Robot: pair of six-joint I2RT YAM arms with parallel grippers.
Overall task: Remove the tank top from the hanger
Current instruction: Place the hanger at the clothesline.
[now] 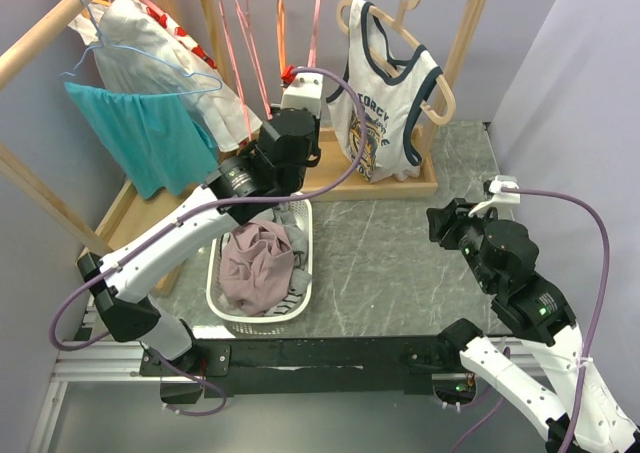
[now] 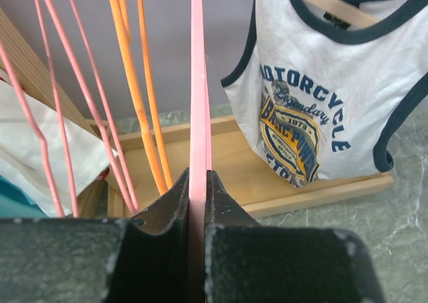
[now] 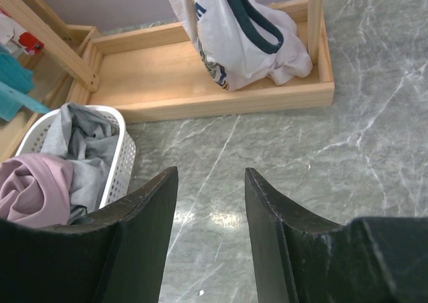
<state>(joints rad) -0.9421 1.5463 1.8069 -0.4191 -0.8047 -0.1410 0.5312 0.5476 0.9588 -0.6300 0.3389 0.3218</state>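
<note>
The white tank top (image 1: pixel 385 103) with navy trim and a motorcycle print hangs on a wooden hanger (image 1: pixel 442 95) at the right end of the wooden rack. It also shows in the left wrist view (image 2: pixel 321 102) and in the right wrist view (image 3: pixel 234 35). My left gripper (image 1: pixel 292 75) is raised at the rack, left of the tank top, and is shut on an empty pink hanger (image 2: pixel 198 82); its jaws (image 2: pixel 198 172) pinch the pink bar. My right gripper (image 1: pixel 440 223) is open and empty above the grey marble table, jaws apart (image 3: pixel 210 172).
A white laundry basket (image 1: pixel 215 273) with pink and grey clothes stands at the front left, seen too in the right wrist view (image 3: pixel 124 149). Orange hangers (image 2: pixel 134 82) and more pink ones hang beside my left gripper. A teal garment (image 1: pixel 140 133) hangs on a left rack. The rack's wooden base (image 1: pixel 420 183) lies under the tank top.
</note>
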